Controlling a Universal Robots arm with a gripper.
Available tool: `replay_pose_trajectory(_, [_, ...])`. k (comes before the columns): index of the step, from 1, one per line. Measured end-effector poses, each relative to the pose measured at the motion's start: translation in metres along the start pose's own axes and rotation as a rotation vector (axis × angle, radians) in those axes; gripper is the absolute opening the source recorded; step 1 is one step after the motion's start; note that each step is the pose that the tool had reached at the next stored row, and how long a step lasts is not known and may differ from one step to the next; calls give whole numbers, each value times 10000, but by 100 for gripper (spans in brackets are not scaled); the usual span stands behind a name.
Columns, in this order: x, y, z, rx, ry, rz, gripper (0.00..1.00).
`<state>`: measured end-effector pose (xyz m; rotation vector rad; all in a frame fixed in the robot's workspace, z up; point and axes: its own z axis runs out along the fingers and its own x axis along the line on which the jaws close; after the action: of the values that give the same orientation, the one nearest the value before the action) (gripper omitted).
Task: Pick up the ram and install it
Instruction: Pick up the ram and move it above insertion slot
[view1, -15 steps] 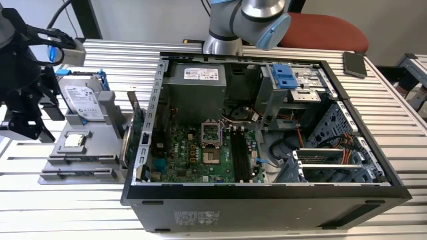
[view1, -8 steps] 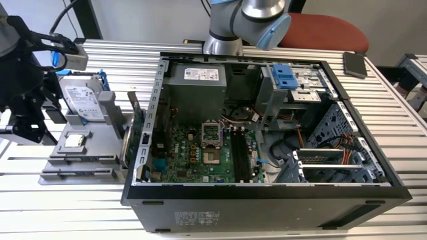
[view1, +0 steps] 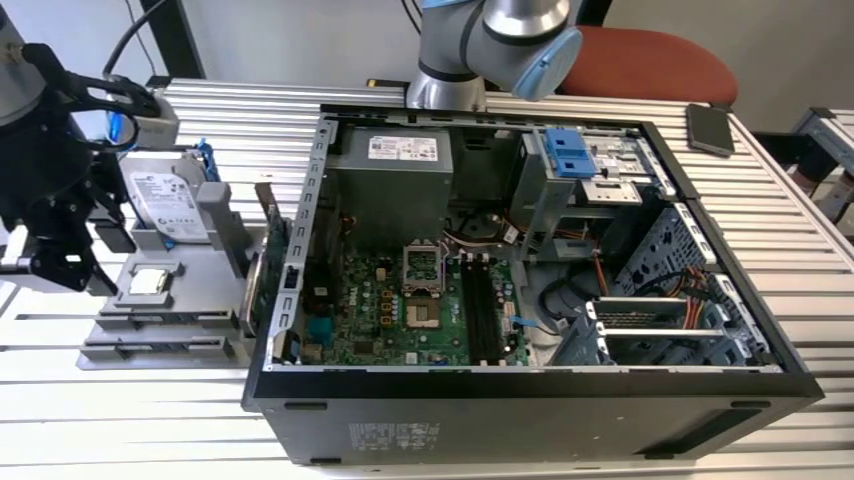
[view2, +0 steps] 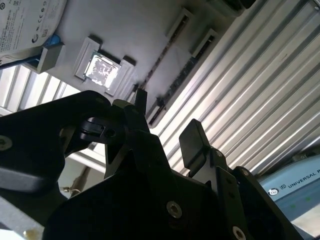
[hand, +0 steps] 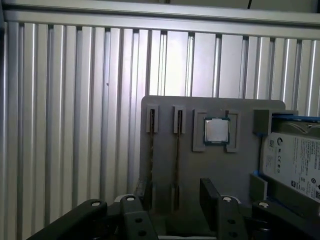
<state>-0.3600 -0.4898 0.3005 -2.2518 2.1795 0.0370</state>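
"Where is the ram (hand: 177, 150)?"
"It stands on edge in 1 of the grey tray's (hand: 240, 165) 2 slots, beside the silver chip (hand: 216, 130)."
"And the gripper (hand: 170, 195)?"
"It hangs above the tray, spread wide and holding nothing."

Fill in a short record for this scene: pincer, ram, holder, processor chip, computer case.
pincer: open, empty, above the holder
holder: grey, on the slatted table
ram: appears to stand on edge in a holder slot, untouched
processor chip: seated in the holder
computer case: open, beside the holder
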Motion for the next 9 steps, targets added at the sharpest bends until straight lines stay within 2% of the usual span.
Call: replay_pose_trajectory(9, [1,-1,69,-6,130,12,100])
